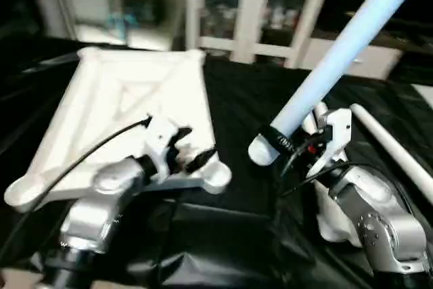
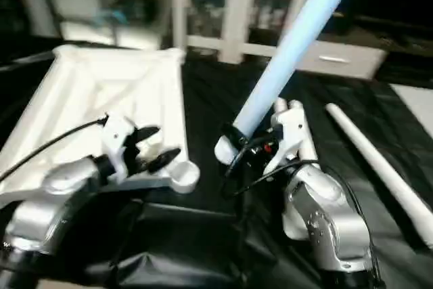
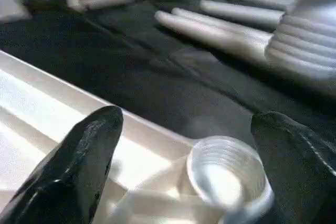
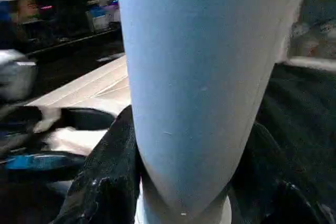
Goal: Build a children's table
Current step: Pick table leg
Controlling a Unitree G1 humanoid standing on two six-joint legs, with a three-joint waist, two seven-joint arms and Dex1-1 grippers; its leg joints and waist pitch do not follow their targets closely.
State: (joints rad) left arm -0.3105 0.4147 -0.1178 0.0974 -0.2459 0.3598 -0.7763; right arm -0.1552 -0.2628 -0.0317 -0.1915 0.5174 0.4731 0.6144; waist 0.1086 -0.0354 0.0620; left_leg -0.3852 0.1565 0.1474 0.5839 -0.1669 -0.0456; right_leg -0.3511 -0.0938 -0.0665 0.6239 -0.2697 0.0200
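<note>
Here, a leg (image 1: pixel 352 38) is clamped in the right hand (image 1: pixel 287 141); its threaded end should be centred over the corner socket (image 3: pixel 226 169), straddled by the spread left hand (image 3: pixel 184 166).

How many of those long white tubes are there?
4 that I can make out: one leg held tilted in the right gripper; three more lying on the black cloth in the left wrist view. Others may be hidden.

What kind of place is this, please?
Probably an indoor workshop or lab: a work surface under black sheeting, a white glass-door cabinet behind, and furniture parts, a tabletop and tube leg.
</note>
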